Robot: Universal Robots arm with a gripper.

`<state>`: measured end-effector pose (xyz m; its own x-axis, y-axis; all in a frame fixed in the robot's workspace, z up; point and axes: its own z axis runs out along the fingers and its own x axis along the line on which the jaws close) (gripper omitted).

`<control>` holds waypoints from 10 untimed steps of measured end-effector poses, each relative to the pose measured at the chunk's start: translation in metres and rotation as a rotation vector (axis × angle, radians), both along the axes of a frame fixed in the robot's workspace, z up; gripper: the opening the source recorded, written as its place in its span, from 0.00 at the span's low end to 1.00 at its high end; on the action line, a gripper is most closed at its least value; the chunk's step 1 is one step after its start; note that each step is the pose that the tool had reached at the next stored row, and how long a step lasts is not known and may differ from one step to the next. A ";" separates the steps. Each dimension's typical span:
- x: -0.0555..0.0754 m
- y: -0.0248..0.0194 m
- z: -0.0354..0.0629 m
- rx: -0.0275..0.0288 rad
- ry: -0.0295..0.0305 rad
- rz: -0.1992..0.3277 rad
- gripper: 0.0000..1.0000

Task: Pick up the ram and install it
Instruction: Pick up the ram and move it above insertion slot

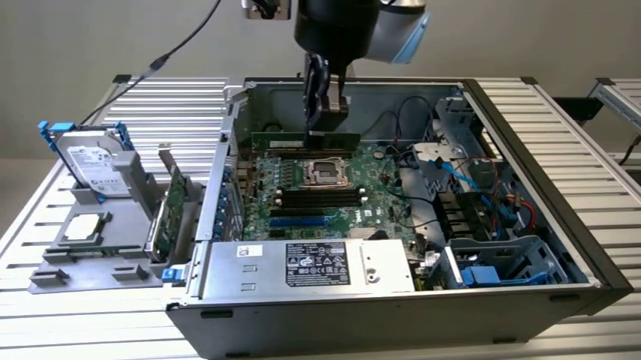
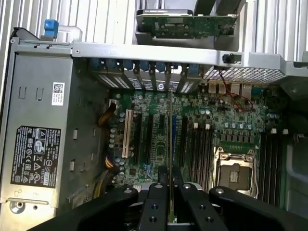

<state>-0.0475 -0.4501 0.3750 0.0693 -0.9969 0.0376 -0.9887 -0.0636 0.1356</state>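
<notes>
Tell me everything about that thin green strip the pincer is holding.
The ram is a long, narrow green circuit-board stick, held level and on edge over the motherboard inside the open computer case. The pincer is shut on its top edge near the middle; nothing else appears to touch it.

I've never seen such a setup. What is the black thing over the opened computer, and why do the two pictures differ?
That is a robot arm; the jaws at its end work like fingers. One picture comes from a camera off to the side, the other from a camera on the arm's wrist, looking into the open computer case. The jaws are shut on the ram, a thin green memory stick, held above the motherboard. On the slatted table, at the exterior view's left, a grey stand holds a hard drive and a green expansion card.
</notes>
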 end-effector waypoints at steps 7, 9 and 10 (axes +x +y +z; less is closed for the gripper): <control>0.014 0.0116 -0.0079 0.0010 0.0000 0.000 0.14; 0.017 0.0132 -0.0097 0.0044 0.0000 0.000 0.14; 0.018 0.0138 -0.0106 0.0081 0.0000 0.000 0.14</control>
